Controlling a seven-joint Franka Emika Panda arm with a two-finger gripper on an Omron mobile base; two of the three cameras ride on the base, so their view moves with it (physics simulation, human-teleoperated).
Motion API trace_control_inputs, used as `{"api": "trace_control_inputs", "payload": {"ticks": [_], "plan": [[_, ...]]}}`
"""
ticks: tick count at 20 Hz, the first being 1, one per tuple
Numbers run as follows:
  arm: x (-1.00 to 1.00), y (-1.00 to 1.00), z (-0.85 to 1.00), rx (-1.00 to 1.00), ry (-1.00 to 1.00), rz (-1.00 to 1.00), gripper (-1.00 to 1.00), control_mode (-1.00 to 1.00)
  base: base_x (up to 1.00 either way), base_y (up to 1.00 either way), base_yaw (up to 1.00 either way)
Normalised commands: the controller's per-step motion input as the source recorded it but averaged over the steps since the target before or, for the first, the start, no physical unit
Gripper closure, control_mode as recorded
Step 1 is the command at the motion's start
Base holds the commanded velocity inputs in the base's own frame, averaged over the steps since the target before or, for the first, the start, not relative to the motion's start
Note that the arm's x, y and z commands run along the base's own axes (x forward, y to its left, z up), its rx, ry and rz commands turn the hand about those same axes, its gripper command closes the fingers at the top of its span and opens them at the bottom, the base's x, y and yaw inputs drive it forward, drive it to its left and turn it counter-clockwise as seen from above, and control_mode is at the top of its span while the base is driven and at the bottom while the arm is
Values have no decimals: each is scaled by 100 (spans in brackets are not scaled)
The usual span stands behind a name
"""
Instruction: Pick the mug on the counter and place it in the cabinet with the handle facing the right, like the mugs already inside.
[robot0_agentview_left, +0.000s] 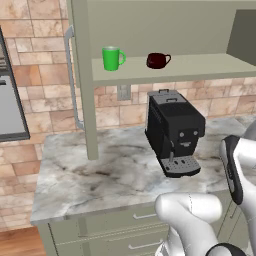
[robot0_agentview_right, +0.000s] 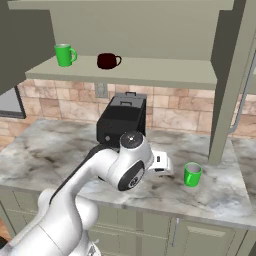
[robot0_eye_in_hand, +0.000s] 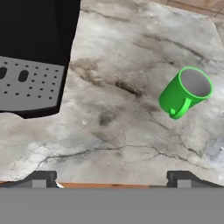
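mug (robot0_eye_in_hand: 186, 92): plain green
counter (robot0_agentview_left: 115, 175): grey-white marble, dark veins
coffee machine (robot0_agentview_left: 174, 131): black
shelf mugs: lime green (robot0_agentview_left: 112, 58), dark red (robot0_agentview_left: 157, 60)

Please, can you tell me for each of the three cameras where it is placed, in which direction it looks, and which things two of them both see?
Left base view: behind the arm's left, facing the cabinet, coffee machine and counter; white arm at lower right.
Right base view: behind the arm's right, facing the same cabinet and the mug; arm from lower left.
Hand view: looks down at the counter and mug past the open gripper.
Both base views share the lime mug and the red mug.
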Motion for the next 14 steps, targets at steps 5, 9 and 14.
{"api": "trace_control_inputs", "payload": {"ticks": [5, 9, 14], "plan": [[4, -30, -18, 0, 0, -3, -100, -100, 0, 0, 0], [11, -26, -16, 0, 0, -4, -100, -100, 0, 0, 0], [7, -22, -17, 0, 0, -5, -100, -100, 0, 0, 0]]}}
